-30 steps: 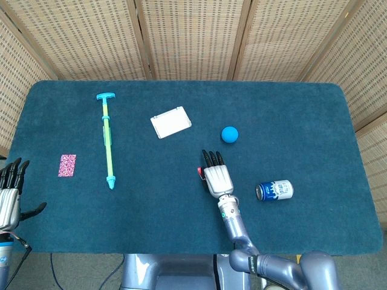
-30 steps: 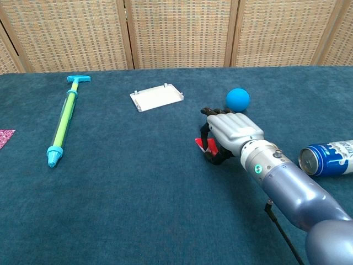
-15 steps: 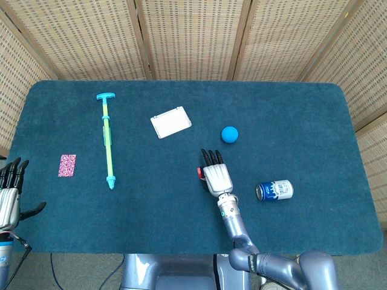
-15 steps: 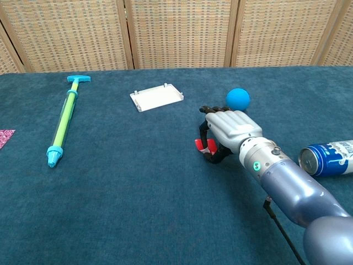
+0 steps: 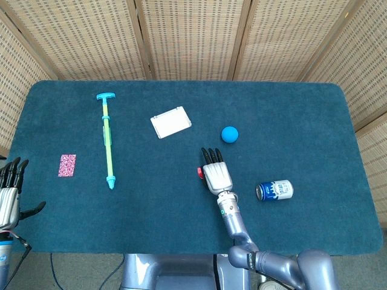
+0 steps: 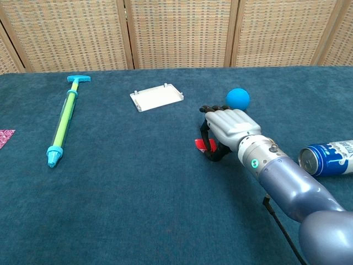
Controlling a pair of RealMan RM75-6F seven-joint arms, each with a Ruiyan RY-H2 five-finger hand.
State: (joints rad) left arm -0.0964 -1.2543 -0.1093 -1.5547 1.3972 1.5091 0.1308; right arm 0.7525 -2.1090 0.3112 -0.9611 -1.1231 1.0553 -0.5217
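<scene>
Red, small and flat, the red block (image 6: pixel 203 144) is sitting on the teal cloth near mid-table, just left of my right hand (image 6: pixel 229 128). I'm curling that hand's dark fingers (image 6: pixel 205 132) down around it, thumb coming under; they're touching or nearly touching it, but I can't tell if it's actually pinched or just caged, since the piece seems to be lying on the cloth w/ no clear lift. In the head view only a sliver of the red block (image 5: pixel 199 171) is peeking out by the right hand (image 5: pixel 216 176).

Risks, as I'm judging them: grip is looking shallow and off to one edge, so closing harder could be squirting the piece sideways out from between thumb and finger. Pressing down could be pushing it into the nap of the table cloth (image 6: pixel 138 187), fingertips dragging fabric instead. Lifting too early, it's prob. dropping.

Blue ball (image 6: pixel 237 99) is sitting just beyond my knuckles; any fwd reach is nudging it and it's rolling off. Blue can (image 6: pixel 326 158) is lying on its side near my forearm, so an elbow swing is sending it rolling too.

White tray (image 6: pixel 156 96), green-blue pump (image 6: pixel 63 121) and pink card (image 5: pixel 67 165) are lying well apart, no trouble. My left hand (image 5: pixel 8 196) is idling at the table's near left edge, fingers spread, holding nothing.
</scene>
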